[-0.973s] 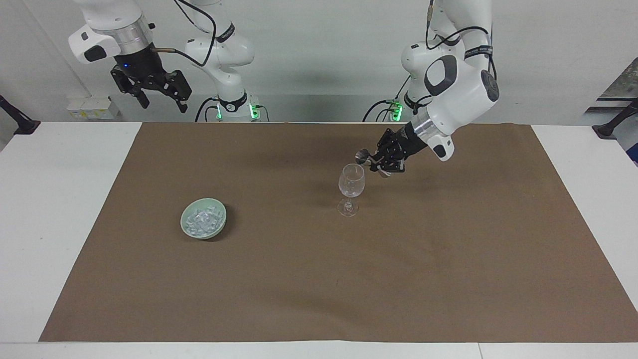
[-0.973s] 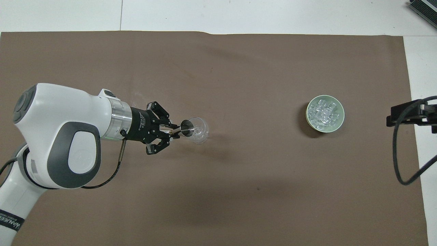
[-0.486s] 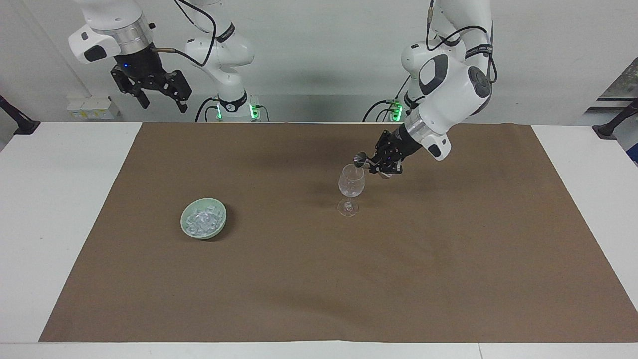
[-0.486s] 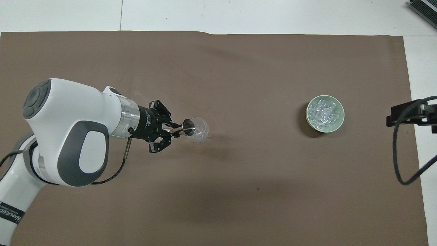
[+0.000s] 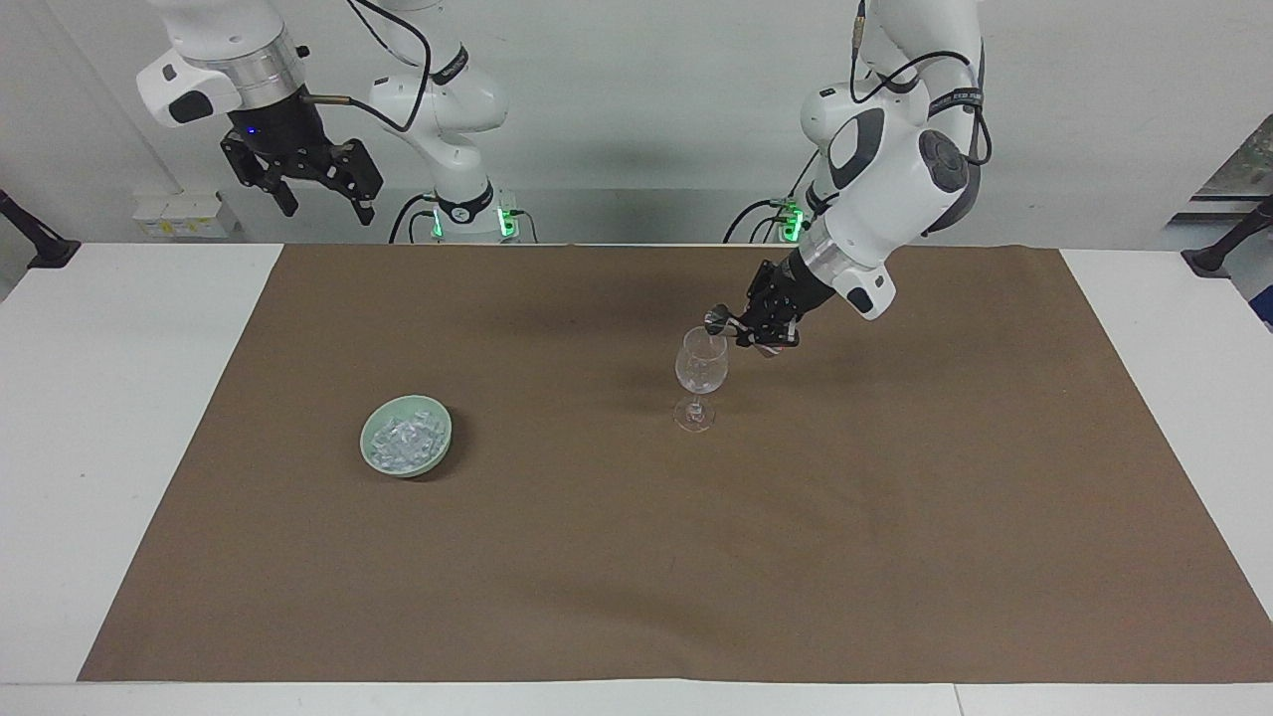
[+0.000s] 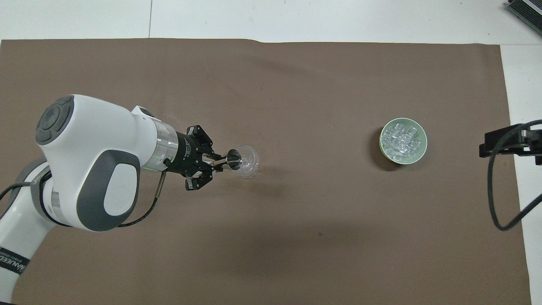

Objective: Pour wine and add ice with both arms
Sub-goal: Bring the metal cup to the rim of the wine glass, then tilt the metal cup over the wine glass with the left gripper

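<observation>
I've got the left gripper (image 5: 748,329) clamped on a small metal scoop (image 5: 716,319), tipped over the wine glass (image 5: 701,368); I tilt slowly, bowl at the rim's near edge on the gripper's side. The ice (image 5: 405,438) sits in its green bowl (image 5: 438,452) toward the right arm's end, right gripper (image 5: 320,195) open, waiting high.

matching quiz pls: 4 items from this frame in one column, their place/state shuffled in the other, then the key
Items
1. left gripper
2. right gripper
3. ice
4. wine glass

Place or state
A. heaped in the green bowl
B. standing upright on the brown mat, under a tipped metal cup
C. open, waiting raised over the right arm's end of the table
D. shut on the small metal cup's handle, beside the glass rim

Pairs: 1-D, 2-C, 3-A, 4-B
</observation>
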`<action>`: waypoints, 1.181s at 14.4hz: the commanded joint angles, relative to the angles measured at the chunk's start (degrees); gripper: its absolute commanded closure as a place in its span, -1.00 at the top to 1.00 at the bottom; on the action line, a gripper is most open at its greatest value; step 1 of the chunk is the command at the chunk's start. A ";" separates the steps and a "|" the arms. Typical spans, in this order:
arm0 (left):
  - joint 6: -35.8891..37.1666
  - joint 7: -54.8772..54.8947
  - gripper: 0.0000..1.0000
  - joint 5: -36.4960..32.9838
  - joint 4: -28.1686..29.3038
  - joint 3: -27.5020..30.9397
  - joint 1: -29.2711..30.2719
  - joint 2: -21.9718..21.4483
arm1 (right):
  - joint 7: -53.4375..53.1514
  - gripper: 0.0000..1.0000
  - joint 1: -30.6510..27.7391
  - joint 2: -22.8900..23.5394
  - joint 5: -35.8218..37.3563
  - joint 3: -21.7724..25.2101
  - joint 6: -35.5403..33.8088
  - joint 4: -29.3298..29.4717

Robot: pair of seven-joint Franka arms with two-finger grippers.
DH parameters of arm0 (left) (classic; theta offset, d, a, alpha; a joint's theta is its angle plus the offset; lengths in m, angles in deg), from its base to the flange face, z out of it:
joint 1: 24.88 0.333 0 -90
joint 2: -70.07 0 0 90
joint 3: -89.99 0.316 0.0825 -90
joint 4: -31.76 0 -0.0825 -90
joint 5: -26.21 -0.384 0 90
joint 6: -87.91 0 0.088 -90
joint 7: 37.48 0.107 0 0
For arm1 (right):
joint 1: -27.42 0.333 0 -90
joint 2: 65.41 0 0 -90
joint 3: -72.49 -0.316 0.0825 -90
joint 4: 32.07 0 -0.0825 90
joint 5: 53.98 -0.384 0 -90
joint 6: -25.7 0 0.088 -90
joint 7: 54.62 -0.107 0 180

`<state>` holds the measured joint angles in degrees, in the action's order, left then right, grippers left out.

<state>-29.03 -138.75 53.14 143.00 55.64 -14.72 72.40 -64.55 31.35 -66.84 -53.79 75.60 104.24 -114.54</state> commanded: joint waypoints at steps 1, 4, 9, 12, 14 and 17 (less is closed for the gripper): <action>3.73 -3.48 -1.00 -4.25 -3.22 -0.02 -0.40 1.10 | 1.93 1.00 -0.94 -0.95 -0.98 -0.38 0.12 -1.03; 5.23 -6.21 -1.00 -7.85 -5.33 -0.98 -0.40 3.20 | 1.93 1.00 -0.94 -0.95 -0.98 -0.38 0.12 -1.03; 6.20 -9.03 -1.00 -12.08 -7.00 -2.92 -0.40 4.79 | 1.93 1.00 -0.94 -0.95 -0.98 -0.38 0.04 -1.03; 7.60 -9.03 -1.00 -12.60 -7.18 -3.09 -0.40 4.70 | 1.93 1.00 -0.94 -0.95 -0.98 -0.38 0.04 -1.03; 9.70 -9.29 -1.00 -13.83 -8.58 -3.09 -0.40 4.88 | 1.93 1.00 -0.94 -0.95 -0.98 -0.38 0.04 -1.03; 10.41 -11.31 -1.00 -15.85 -9.72 -3.97 -0.49 5.32 | 1.93 1.00 -0.94 -0.95 -0.98 -0.38 0.04 -1.03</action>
<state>-20.80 -147.49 39.81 136.03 52.44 -14.72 76.40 -64.51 31.35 -66.84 -53.79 75.60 104.24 -114.54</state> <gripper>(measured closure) 0.744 0.000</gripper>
